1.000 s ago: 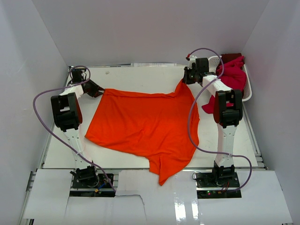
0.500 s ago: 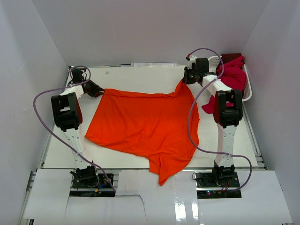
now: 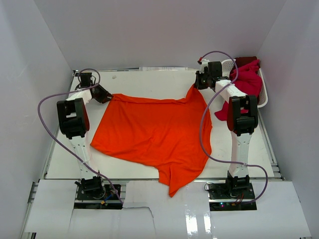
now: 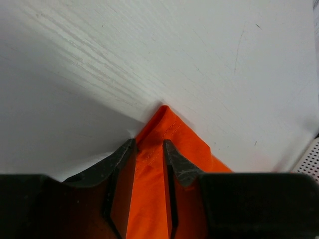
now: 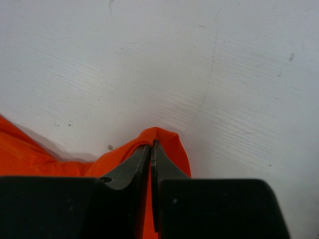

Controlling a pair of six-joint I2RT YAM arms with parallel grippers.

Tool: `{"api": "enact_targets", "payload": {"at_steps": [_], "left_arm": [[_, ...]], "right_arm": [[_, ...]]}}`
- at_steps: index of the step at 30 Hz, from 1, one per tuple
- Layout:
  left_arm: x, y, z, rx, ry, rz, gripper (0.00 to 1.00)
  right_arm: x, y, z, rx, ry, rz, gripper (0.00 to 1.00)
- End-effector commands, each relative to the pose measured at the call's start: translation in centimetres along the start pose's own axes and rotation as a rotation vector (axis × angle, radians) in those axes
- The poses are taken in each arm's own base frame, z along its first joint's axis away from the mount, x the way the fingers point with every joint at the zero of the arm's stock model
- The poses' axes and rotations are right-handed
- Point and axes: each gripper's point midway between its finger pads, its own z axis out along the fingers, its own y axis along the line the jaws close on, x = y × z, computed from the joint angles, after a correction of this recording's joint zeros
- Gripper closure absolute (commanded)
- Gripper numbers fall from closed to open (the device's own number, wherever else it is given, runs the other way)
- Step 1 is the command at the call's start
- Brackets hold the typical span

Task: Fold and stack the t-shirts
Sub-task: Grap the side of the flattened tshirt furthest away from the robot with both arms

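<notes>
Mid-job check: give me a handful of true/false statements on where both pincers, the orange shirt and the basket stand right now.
1. The right pincer is closed on a corner of the orange t-shirt. True.
2. The orange t-shirt is already folded in half. False: it lies spread open across the table.
3. Crimson t-shirts are heaped in the white basket at the far right, with some cloth hanging over its rim. True.
4. The left pincer hovers over the basket. False: it is at the far-left corner of the orange t-shirt, its fingers apart with the cloth between them.
</notes>
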Motion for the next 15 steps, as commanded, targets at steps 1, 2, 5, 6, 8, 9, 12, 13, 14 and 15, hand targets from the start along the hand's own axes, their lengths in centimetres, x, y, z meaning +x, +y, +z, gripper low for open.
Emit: {"api": "enact_targets", "payload": {"at_steps": [1, 2, 5, 6, 8, 9, 12, 13, 14, 15], "left_arm": [[-1.1, -0.6, -0.8, -0.073, -0.067, 0.099, 0.61], [-1.1, -0.5, -0.9, -0.092, -0.073, 0.116, 0.62], [-1.4, -0.9, -0.6, -0.141, -0.099, 0.185, 0.63], [-1.3, -1.0, -0.5, -0.148, -0.102, 0.200, 0.64], [-1.2, -1.2, -0.1, -0.178, -0.114, 0.243, 0.67], [-0.7, -1.4, 0.2, -0.185, -0.112, 0.263, 0.76], [-0.3, -1.3, 0.7, -0.207, -0.109, 0.294, 0.85], [0.0, -1.4, 0.9, -0.209, -0.105, 0.303, 0.86], [0.1, -1.2, 1.2, -0.217, -0.101, 0.308, 0.88], [0.3, -1.1, 1.2, -0.221, -0.098, 0.308, 0.88]], "right_arm": [[-1.3, 0.3, 0.2, -0.012, -0.035, -0.021, 0.92], [-1.4, 0.3, 0.2, -0.012, -0.037, -0.021, 0.92], [-1.5, 0.3, 0.2, -0.012, -0.040, -0.022, 0.92], [-1.5, 0.3, 0.2, -0.013, -0.038, -0.022, 0.92], [-1.3, 0.3, 0.2, -0.013, -0.036, -0.021, 0.92], [-1.5, 0.3, 0.1, -0.013, -0.038, -0.022, 0.92], [-1.5, 0.3, 0.1, -0.010, -0.038, -0.023, 0.92], [-1.6, 0.3, 0.1, -0.010, -0.041, -0.024, 0.92], [-1.6, 0.2, 0.0, -0.007, -0.041, -0.023, 0.92], [-1.6, 0.2, 0.0, -0.007, -0.041, -0.025, 0.92]]}}
